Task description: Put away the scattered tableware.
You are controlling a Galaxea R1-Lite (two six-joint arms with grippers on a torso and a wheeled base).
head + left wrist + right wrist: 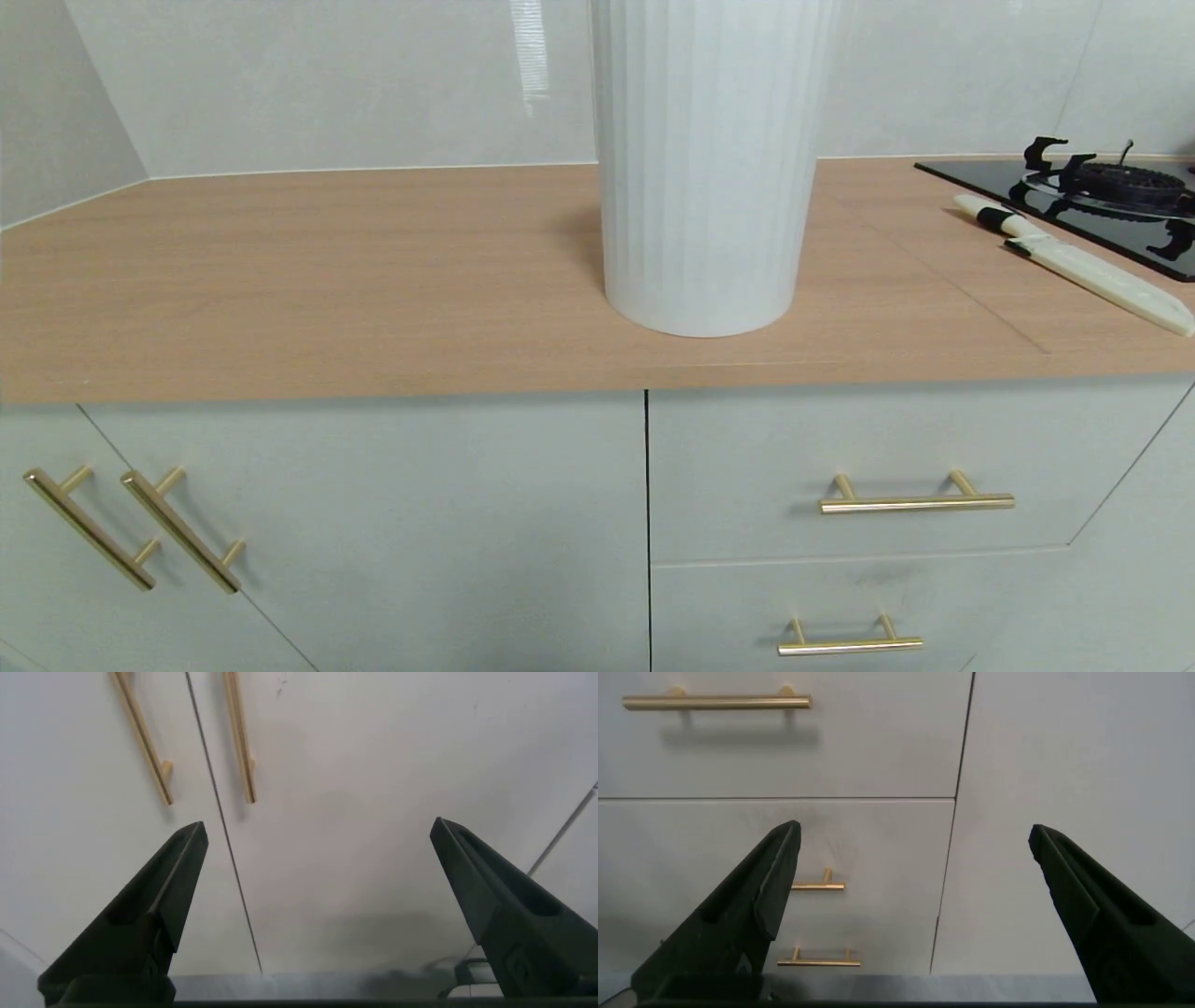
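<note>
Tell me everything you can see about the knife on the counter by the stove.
The knife is pale cream, with a rounded handle, a black band on it and a dark collar where the long blade starts. It looks ceramic or plastic, not steel. It lies flat and diagonal on the wooden counter, handle toward the wall, tip toward the front edge, alongside the black hob. Nothing holds it.

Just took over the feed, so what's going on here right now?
Nothing is being handled yet. The left pincer and right pincer are both open and empty, facing the cabinet fronts. On the counter a tall white ribbed container stands upright, and a knife lies by the stove.
</note>
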